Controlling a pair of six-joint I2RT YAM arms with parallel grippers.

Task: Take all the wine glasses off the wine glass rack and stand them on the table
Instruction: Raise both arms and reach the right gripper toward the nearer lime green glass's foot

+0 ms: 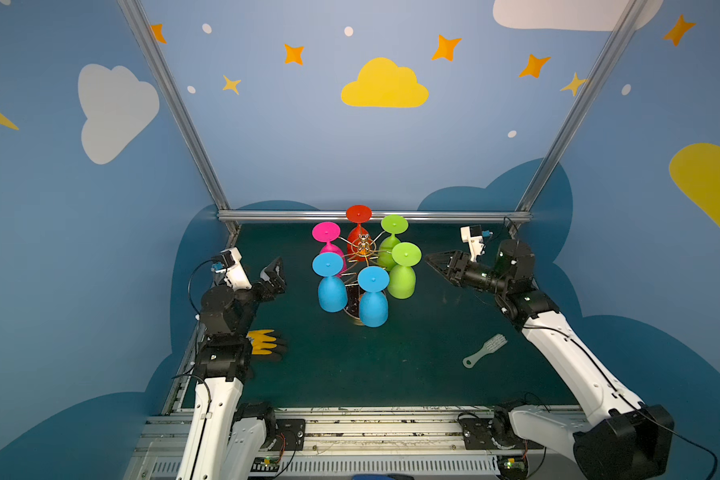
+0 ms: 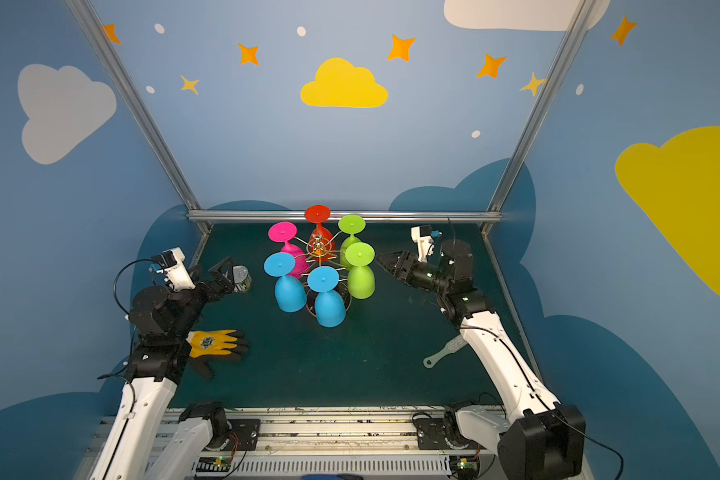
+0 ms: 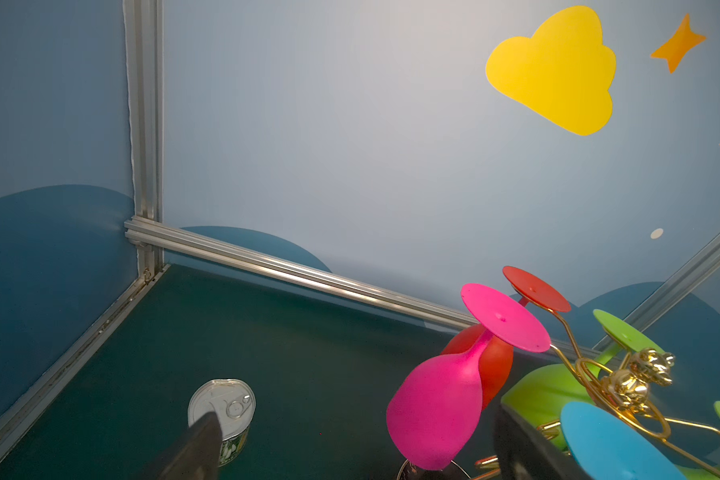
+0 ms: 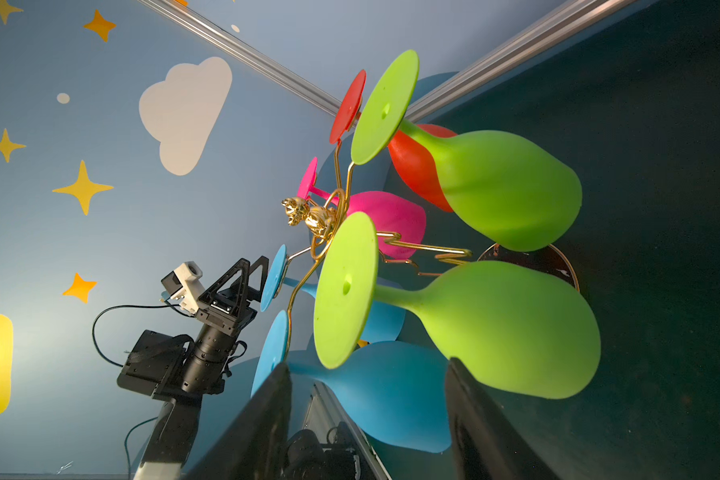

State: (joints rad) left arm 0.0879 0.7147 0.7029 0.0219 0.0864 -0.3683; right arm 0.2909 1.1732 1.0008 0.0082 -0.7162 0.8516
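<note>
Gold wire wine glass rack stood on the dark green mat, between the two sets of jaws, with six glasses hung upside down on its arms, feet up and bowls down.

Right gripper pointed at the rack. Its jaws were part open with nothing between them. The right wrist view showed its black fingers apart with a clear gap.

Near green wine glass hung on the rack just ahead of the right fingertips. It was very close, but contact could not be told. Second green glass and red glass hung further on, past the near green one as seen from the right jaws. Front blue glass hung off to one side of them.

Left gripper was held off from the rack, jaws wide and empty. Pink glass and the other blue glass hung ahead of the left jaws, well apart from the tips.

Silver ring-pull can stood upright on the mat well below the left fingertips, not touching them.

Yellow and black glove lay flat behind the left jaws, beside that arm. Pale brush lay behind the right jaws, near that arm.
</note>
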